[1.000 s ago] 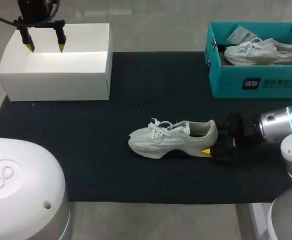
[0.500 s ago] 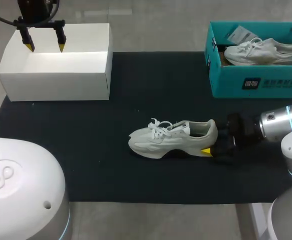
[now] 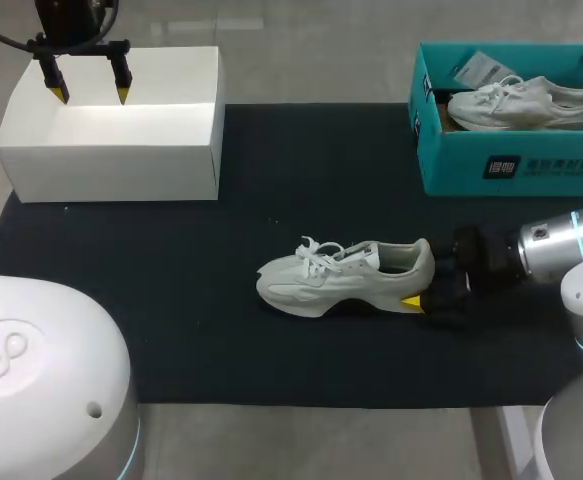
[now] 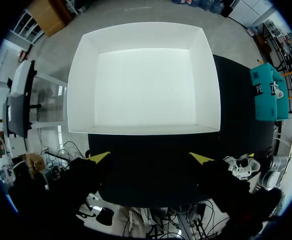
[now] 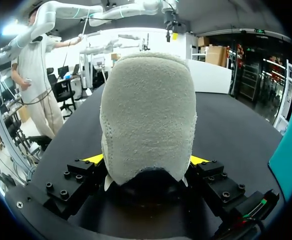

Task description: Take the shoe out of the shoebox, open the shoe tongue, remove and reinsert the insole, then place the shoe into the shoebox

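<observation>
Pointing toe-left, lengthwise across the table, one white laced sneaker (image 3: 346, 275) is heel-clamped by the right gripper (image 5: 144, 161); a second sneaker (image 3: 521, 103) fills the one teal cardboard shoebox (image 3: 511, 170); the left gripper (image 3: 89, 93) gapes over one white open box (image 3: 111, 160).

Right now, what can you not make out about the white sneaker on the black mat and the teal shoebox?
- Insole of the white laced sneaker: head view, opening too small; right wrist view, its heel blocks it.
- Right gripper: head view, the heel hides one yellow tip.
- Teal cardboard shoebox: head view, edge cuts its right end; left wrist view, too small.
</observation>
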You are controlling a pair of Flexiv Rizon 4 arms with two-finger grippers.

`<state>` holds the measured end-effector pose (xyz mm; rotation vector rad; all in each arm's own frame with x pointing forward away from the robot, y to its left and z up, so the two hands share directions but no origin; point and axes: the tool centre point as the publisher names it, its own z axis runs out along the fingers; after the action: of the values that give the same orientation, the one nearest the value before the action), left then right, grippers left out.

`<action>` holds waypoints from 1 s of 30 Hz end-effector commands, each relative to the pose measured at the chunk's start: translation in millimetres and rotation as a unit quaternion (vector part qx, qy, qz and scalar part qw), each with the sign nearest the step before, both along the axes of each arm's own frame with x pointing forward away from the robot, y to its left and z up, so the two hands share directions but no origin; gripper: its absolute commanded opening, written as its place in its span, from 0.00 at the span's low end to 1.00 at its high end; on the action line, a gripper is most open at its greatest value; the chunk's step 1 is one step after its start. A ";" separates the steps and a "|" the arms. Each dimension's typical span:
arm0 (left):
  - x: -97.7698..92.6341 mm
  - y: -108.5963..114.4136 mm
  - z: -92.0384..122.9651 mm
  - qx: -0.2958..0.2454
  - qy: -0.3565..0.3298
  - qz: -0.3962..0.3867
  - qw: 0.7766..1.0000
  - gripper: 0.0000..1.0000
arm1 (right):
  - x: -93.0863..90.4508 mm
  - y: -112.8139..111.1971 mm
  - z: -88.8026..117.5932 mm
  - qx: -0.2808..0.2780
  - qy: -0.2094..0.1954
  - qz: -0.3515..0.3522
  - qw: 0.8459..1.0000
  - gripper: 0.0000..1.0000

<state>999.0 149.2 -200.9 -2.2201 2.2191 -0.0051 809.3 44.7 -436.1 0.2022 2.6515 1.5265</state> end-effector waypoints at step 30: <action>-99.1 -106.1 -22.3 0.065 -0.008 0.125 0.990 1.00 | 1.7 0.9 -2.1 -0.001 0.000 -0.001 1.000 0.00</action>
<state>930.9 53.4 -224.6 -2.4762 1.9222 0.2523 809.6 45.0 -436.1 0.2023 2.6528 1.5261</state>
